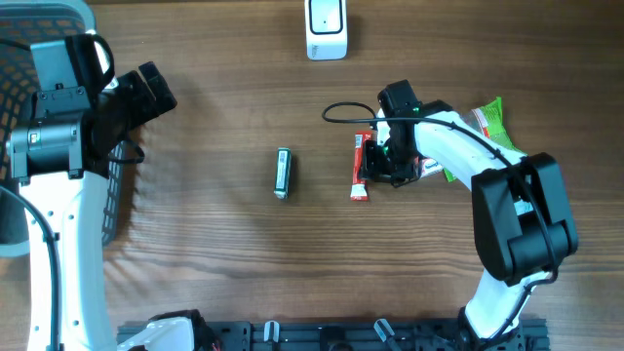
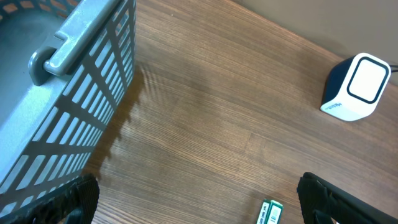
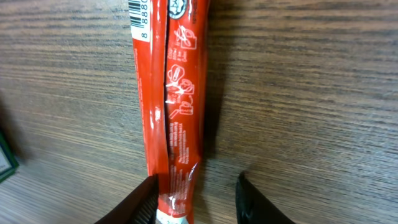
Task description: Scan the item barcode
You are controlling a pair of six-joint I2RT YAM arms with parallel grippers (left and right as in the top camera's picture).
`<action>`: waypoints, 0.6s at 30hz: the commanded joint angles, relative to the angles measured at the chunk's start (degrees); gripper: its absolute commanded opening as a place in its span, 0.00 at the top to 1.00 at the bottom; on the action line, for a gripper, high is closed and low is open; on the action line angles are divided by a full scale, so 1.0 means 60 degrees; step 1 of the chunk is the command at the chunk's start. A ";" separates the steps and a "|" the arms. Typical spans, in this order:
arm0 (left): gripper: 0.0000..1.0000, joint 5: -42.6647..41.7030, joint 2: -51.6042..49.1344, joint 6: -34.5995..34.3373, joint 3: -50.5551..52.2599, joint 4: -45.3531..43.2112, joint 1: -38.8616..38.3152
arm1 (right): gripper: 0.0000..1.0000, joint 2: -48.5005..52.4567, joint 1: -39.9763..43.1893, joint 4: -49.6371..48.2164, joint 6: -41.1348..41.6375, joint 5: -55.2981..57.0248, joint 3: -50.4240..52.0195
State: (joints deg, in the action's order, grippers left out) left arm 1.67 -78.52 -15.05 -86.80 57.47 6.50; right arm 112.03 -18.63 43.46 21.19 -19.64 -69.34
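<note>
A long red wrapped bar (image 1: 361,168) lies on the wooden table, right of the middle. In the right wrist view the red bar (image 3: 171,93) runs up the frame, with a barcode (image 3: 140,17) at its far end. My right gripper (image 3: 198,194) stands open astride its near end: the left finger touches the wrapper's edge and the right finger stands apart from it. From overhead the right gripper (image 1: 383,168) sits low over the bar. The white scanner (image 1: 327,29) stands at the table's far edge. My left gripper (image 2: 208,202) is wide open and holds nothing, beside the basket.
A grey slatted basket (image 2: 74,93) fills the left side. A small green and silver pack (image 1: 283,173) lies mid-table; the same pack (image 2: 271,213) shows in the left wrist view. A green snack bag (image 1: 490,119) and other packets lie under the right arm. A black cable (image 1: 341,109) loops near that wrist.
</note>
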 commanded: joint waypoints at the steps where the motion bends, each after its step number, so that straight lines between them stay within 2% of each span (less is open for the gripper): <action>1: 0.00 0.0062 0.0066 0.0193 -0.0095 -0.0025 0.0036 | 0.60 0.0044 -0.0025 -0.0106 0.0244 -0.0146 0.0328; 7: 0.00 0.0058 0.0066 0.0193 -0.0095 -0.0025 0.0036 | 0.64 -0.0474 0.0040 -0.0095 0.0273 -0.0222 0.0280; 14: 0.00 0.0062 0.0066 0.0193 -0.0095 -0.0025 0.0036 | 0.64 -0.0849 -0.0076 0.0051 0.1308 -0.0211 0.0342; 18: 0.00 0.0058 0.0066 0.0193 -0.0095 -0.0025 0.0036 | 0.71 -0.0849 -0.0331 -0.0178 0.2098 -0.0018 0.0619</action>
State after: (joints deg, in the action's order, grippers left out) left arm 1.67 -78.52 -15.05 -86.83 57.45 6.50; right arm 108.20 -18.96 43.33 27.66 -20.51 -67.68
